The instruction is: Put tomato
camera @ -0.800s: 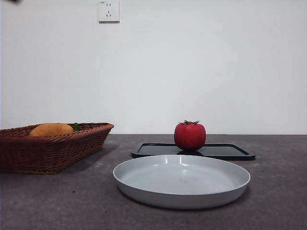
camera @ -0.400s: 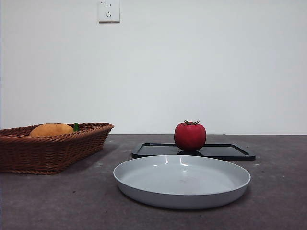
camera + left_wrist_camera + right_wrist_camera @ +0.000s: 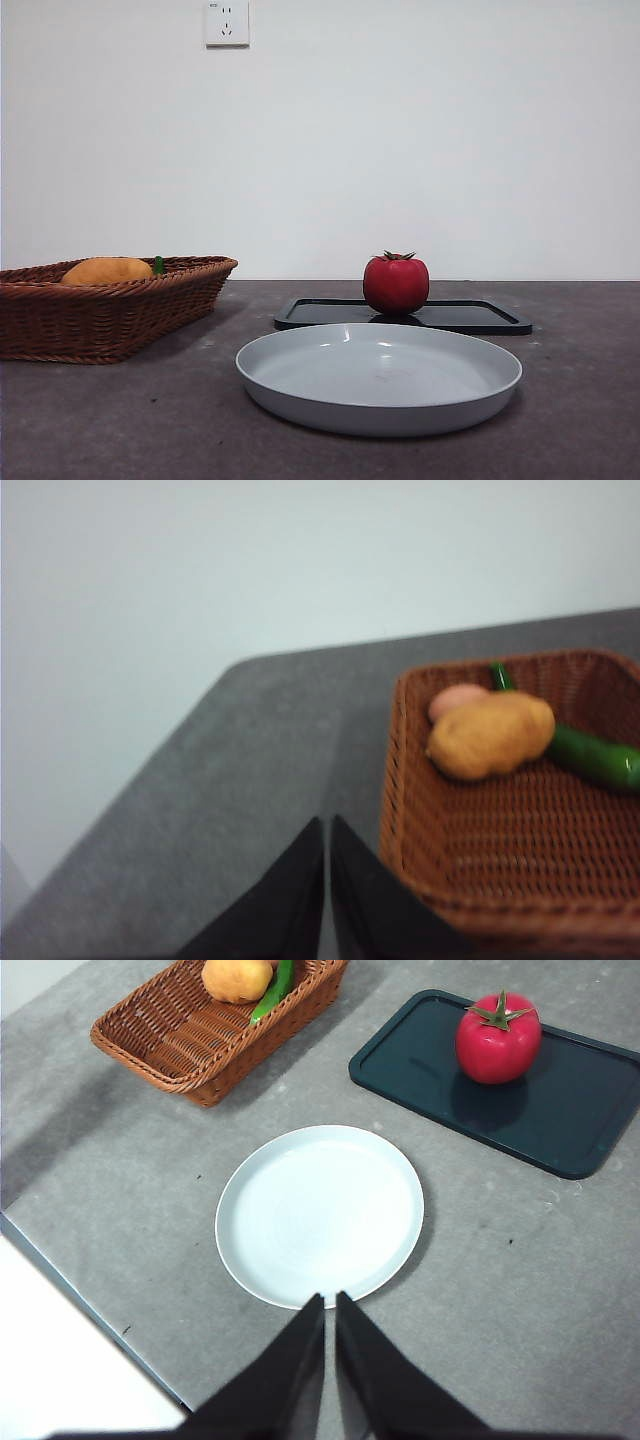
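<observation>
The glossy red tomato (image 3: pixel 396 284) with a dark green stem stands upright on the black tray (image 3: pixel 480 318) behind the grey plate (image 3: pixel 300 385). The right wrist view shows the tomato (image 3: pixel 498 1038) on the tray (image 3: pixel 590 1110) and the empty plate (image 3: pixel 319 1215) below the camera. My right gripper (image 3: pixel 329 1305) is shut and empty, high above the plate's near rim. My left gripper (image 3: pixel 327 830) is shut and empty, high beside the wicker basket (image 3: pixel 420 860). Neither gripper shows in the front view.
The wicker basket (image 3: pixel 130 310) at the left holds an orange-yellow rounded fruit (image 3: pixel 107 271), a green vegetable (image 3: pixel 590 755) and a pinkish item (image 3: pixel 455 700). A wall socket (image 3: pixel 227 22) is on the back wall. The table's edge (image 3: pixel 90 1300) runs near the plate.
A dark arm tip at the top left corner of the front view one second ago is gone. The tomato, plate, tray and basket have not moved.
</observation>
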